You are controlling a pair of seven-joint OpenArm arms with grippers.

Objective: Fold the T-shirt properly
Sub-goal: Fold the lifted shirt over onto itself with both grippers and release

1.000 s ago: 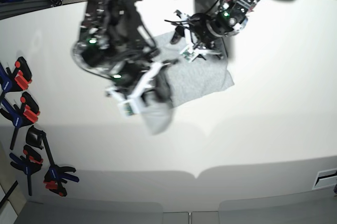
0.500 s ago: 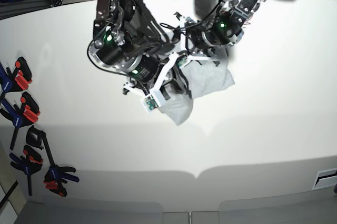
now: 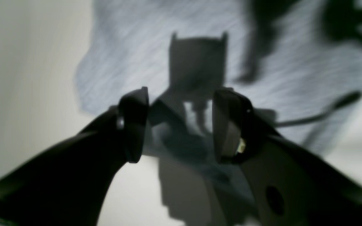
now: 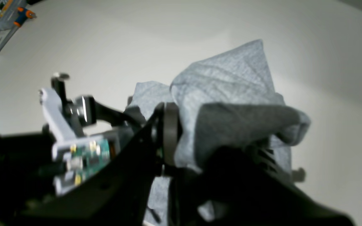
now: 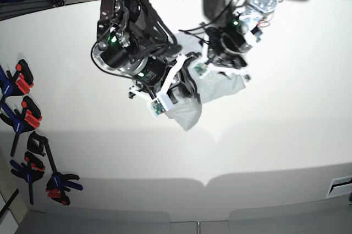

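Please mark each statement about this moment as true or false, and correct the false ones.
1. The right gripper is shut on the light heather-grey cotton T-shirt. True.
2. The left gripper holds the T-shirt. False: its jaws stand open and empty above the cloth.
3. The T-shirt lies on a pale white table. True.
4. The spring clamps are green. False: they are black, with red and blue parts.
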